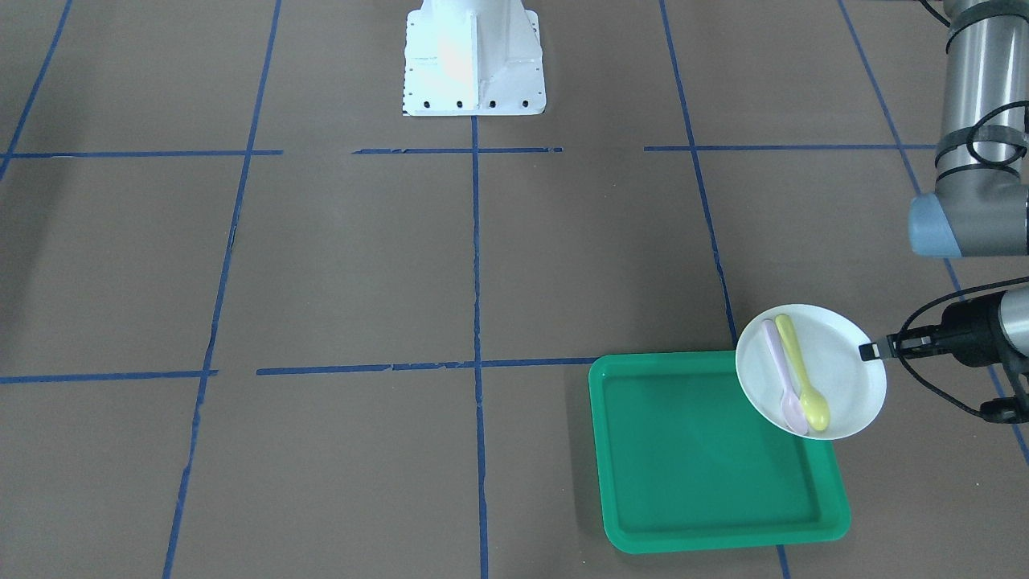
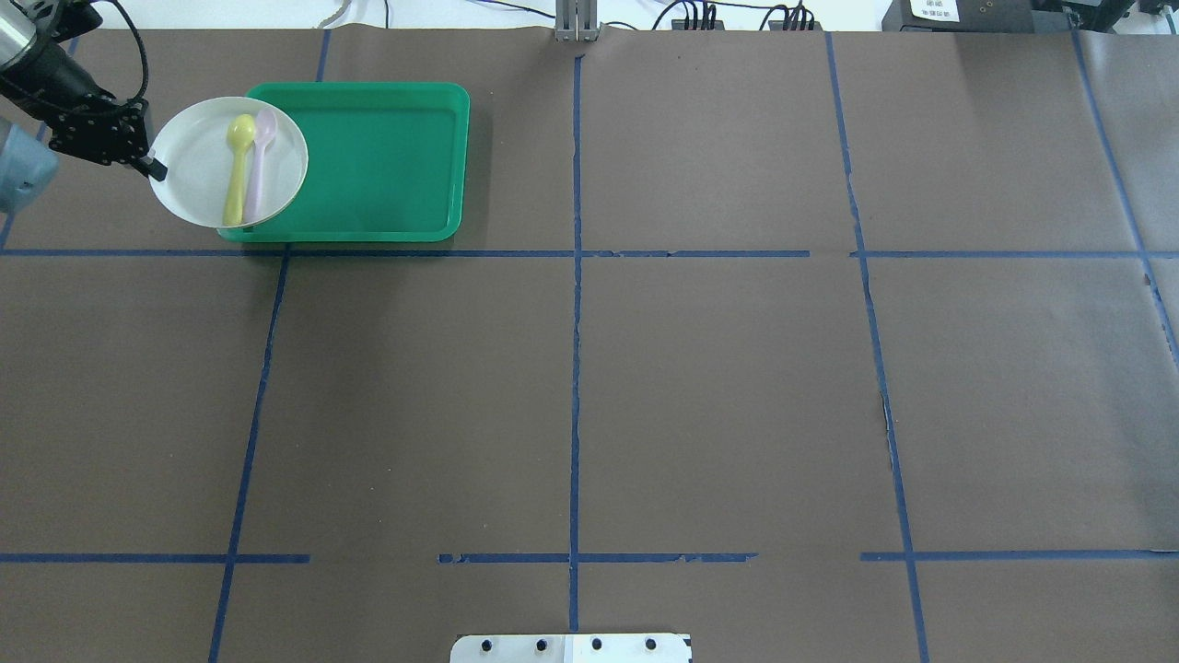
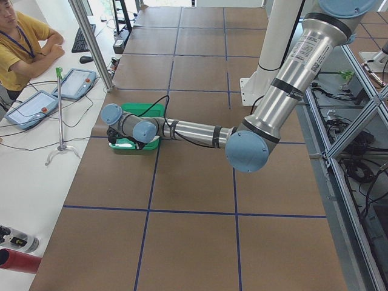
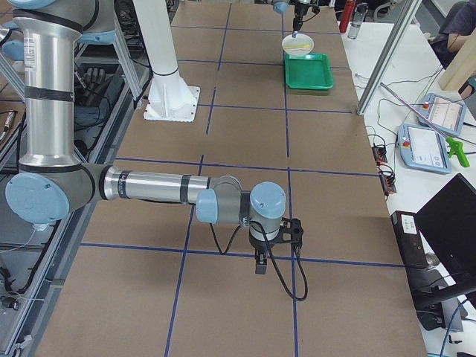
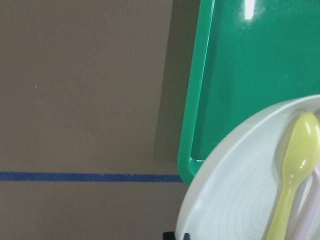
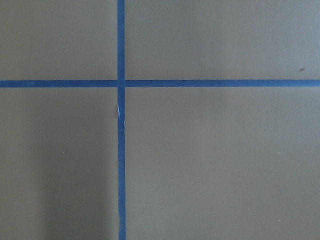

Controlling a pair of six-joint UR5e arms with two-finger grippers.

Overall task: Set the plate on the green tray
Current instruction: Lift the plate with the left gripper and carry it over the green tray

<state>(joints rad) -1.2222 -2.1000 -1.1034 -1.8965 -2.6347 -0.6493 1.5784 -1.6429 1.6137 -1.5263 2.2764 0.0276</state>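
The white plate [image 1: 840, 354] carries a yellow spoon [image 1: 801, 375] and a pink spoon [image 1: 781, 371]. My left gripper [image 1: 873, 351] is shut on the plate's rim and holds it lifted, overlapping one corner of the green tray [image 1: 699, 450]. From overhead the plate [image 2: 189, 170] hangs over the tray's [image 2: 378, 157] left end, with the gripper [image 2: 155, 168] at its outer edge. The left wrist view shows the plate [image 5: 235, 200] over the tray's corner [image 5: 240, 75]. My right gripper [image 4: 260, 264] shows only in the exterior right view, low over the table; it is empty, but I cannot tell whether it is open or closed.
The robot's white base [image 1: 473, 56] stands at the table's near edge to the robot. Blue tape lines [image 2: 576, 276] cross the brown table. The right wrist view shows only table and a tape crossing [image 6: 120, 83]. An operator [image 3: 18, 42] sits beyond the tray's end.
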